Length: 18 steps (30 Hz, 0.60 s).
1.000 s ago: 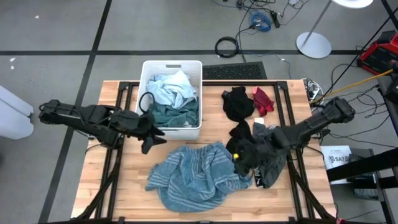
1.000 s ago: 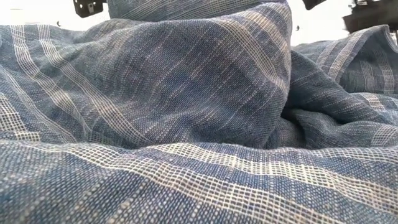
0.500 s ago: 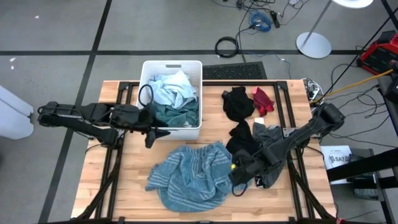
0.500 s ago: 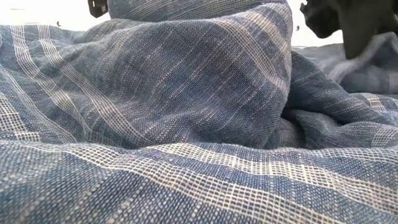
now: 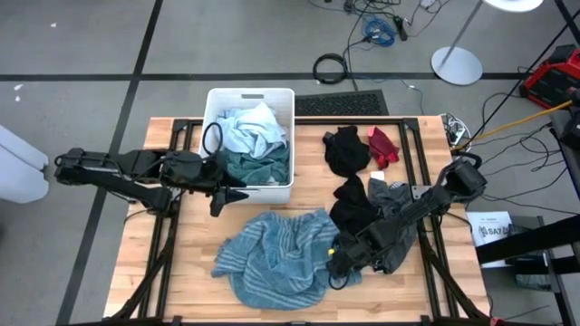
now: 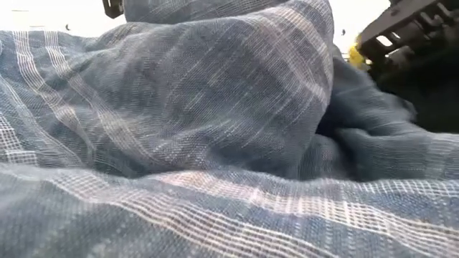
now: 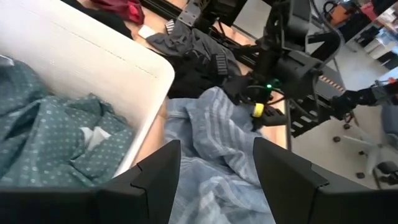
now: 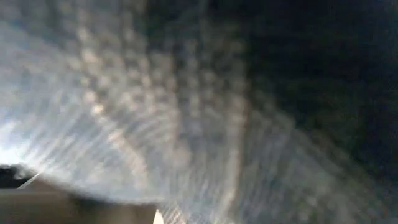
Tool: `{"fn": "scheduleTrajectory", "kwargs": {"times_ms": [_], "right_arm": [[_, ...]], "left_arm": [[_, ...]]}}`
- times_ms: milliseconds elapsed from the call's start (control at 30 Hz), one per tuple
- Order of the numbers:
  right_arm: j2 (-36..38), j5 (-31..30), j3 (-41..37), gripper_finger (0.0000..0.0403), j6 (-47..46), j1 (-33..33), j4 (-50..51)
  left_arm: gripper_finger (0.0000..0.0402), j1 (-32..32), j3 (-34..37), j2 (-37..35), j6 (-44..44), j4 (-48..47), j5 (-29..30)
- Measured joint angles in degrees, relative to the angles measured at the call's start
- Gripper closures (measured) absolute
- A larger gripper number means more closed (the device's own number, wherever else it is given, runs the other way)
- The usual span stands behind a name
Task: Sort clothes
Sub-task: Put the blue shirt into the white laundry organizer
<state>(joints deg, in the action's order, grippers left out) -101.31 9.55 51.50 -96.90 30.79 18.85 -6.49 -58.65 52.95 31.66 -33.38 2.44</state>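
Observation:
A blue striped cloth [image 5: 276,258] lies crumpled on the table's near middle and fills the low view [image 6: 215,107]. My right gripper [image 5: 338,264] is low at the cloth's right edge, beside a black and dark grey pile [image 5: 367,210]. Its wrist view shows only blurred striped cloth [image 8: 155,106]. My left gripper [image 7: 214,180] is open and empty, hovering by the near left corner of the white bin [image 5: 217,95], pointing toward the striped cloth [image 7: 217,143]. The bin holds light blue [image 5: 249,127] and teal [image 5: 263,165] clothes.
A black garment [image 5: 346,149] and a red one [image 5: 382,145] lie at the far right of the table. Bare wood shows at the near left [image 5: 163,272]. Black frame rails [image 5: 410,163] run along the table's sides.
My right gripper has gone toward the table's near edge, down onto the striped cloth's right edge; the cloth there has shifted in the low view. My left gripper has moved slightly toward the bin and turned to point right.

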Motion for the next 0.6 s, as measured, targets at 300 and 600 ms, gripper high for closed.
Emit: {"fn": "scheduleTrajectory", "kwargs": {"times_ms": [300, 600], "right_arm": [[7.6, -4.1, 2.8, 0.0381, 3.1, -0.1, 10.8], [17.6, -13.8, 20.2, 0.0395, 12.1, -1.8, 37.5]], "left_arm": [[0.0190, 0.0, 0.0, 0.0, -0.2, -0.1, -1.0], [0.0190, 0.0, 0.0, 0.0, -1.6, 0.0, -0.9]]}}
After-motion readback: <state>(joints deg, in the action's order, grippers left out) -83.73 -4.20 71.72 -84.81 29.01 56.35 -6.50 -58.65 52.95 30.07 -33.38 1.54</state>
